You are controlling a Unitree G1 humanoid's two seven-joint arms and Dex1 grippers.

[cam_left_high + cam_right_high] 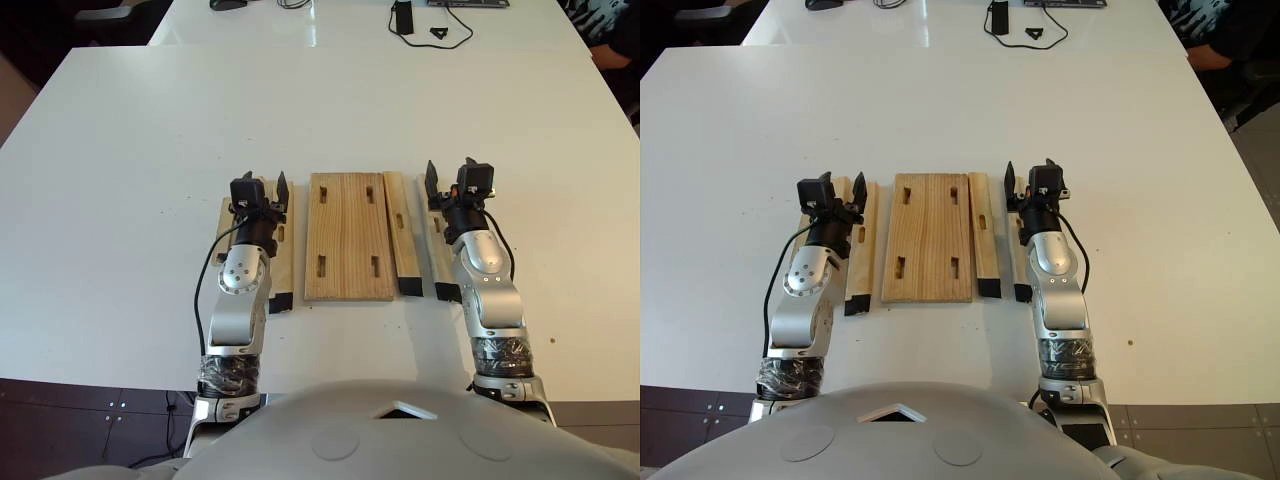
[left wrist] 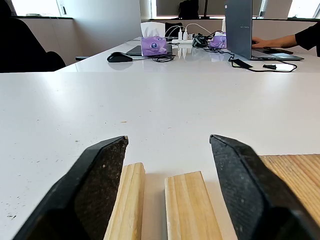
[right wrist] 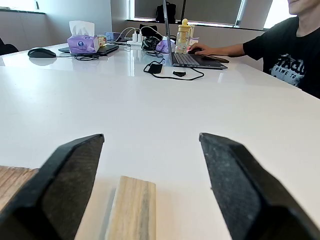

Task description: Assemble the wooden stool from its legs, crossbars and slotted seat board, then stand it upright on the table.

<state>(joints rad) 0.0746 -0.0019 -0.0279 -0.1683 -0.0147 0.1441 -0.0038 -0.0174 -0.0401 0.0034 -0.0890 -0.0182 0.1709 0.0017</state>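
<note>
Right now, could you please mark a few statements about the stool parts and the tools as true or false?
1. The slotted seat board lies flat on the table between the arms. True.
2. The left tool is shut on a leg. False: it is open above two wooden bars, gripping nothing.
3. The seat board shows four slots. True.
4. The stool stands assembled. False: its parts lie flat and separate.
5. The right tool is open. True.
</note>
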